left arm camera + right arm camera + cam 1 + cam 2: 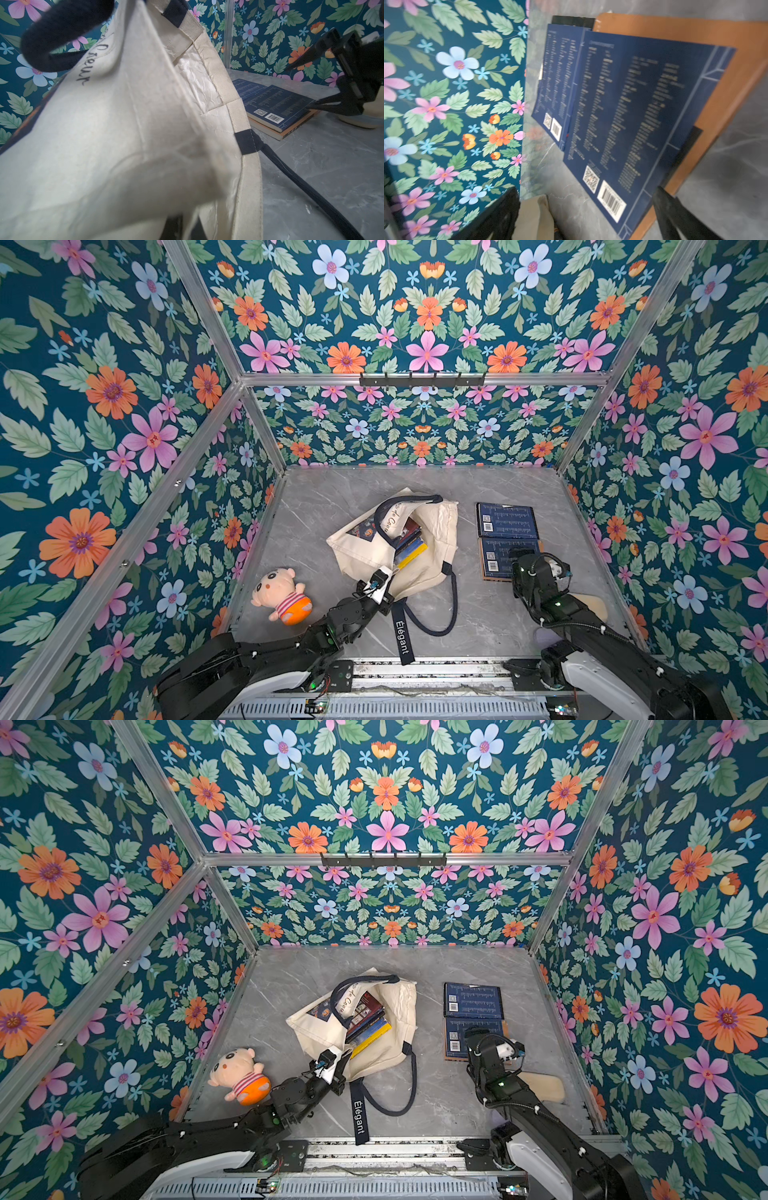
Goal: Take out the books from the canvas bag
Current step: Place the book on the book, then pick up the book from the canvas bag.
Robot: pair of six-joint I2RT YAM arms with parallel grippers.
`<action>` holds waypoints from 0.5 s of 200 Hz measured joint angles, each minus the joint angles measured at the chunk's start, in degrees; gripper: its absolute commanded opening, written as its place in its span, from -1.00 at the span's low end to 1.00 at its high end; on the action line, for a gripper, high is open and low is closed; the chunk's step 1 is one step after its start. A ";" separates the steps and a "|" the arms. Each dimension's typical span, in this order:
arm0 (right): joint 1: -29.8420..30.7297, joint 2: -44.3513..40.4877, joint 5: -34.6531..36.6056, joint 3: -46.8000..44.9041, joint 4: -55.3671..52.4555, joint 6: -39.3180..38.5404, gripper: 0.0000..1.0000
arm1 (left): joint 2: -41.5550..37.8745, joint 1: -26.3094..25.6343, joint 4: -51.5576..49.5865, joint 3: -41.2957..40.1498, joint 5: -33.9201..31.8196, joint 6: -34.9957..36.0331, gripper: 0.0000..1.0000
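Listing the items on the grey marble table (332,489), as shown in both top views.

1. Canvas bag (432,531) (399,1002): cream with navy handles, slumped at the centre of the table, mouth gaping. A navy strap (402,635) lettered "Élégant" trails from it to the near edge.
2. Books in the bag (409,545): several lie packed together inside the mouth, among them a dark red book (370,1002) and a yellow book (411,554).
3. Books outside the bag, to its right, lying flat with barcodes up: a far blue book (505,519) rests on a black book (573,20). A near blue book (496,556) rests on an orange-brown book (291,133). The two blue covers lie just beside each other.
4. Left gripper (386,572): clenched on the bag's near rim. Cream fabric fills the left wrist view.
5. Right gripper (524,552) (299,87): released, jaws spread wide, poised over the near end of the near blue book and holding nothing.
6. Plush doll (282,595): pink with an orange bottom, lying on the near left, well apart from the bag.
7. Cream flat item (590,605): partly under the right arm, kind not discernible.
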 measured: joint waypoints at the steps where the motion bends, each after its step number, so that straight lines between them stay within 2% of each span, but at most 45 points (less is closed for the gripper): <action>1: 0.04 -0.15 0.00 0.07 0.02 -0.22 0.98 | -0.02 0.00 0.00 0.00 0.00 0.00 -1.00; 25: 3.28 -3.61 -0.28 2.14 1.03 -7.74 0.98 | -0.26 0.00 0.00 -0.04 0.15 0.00 -1.00; 49: 10.56 -3.19 -0.42 5.62 3.56 -15.50 0.91 | -0.35 -0.02 0.00 -0.07 0.74 0.02 -1.00; 76: 17.33 3.45 -1.75 8.13 9.16 -20.72 0.77 | -0.72 -0.04 0.02 -0.09 1.55 0.02 -1.00; 100: 23.30 11.96 -3.21 11.21 12.98 -23.52 0.75 | -1.64 -0.07 0.04 -0.09 2.56 0.02 -1.00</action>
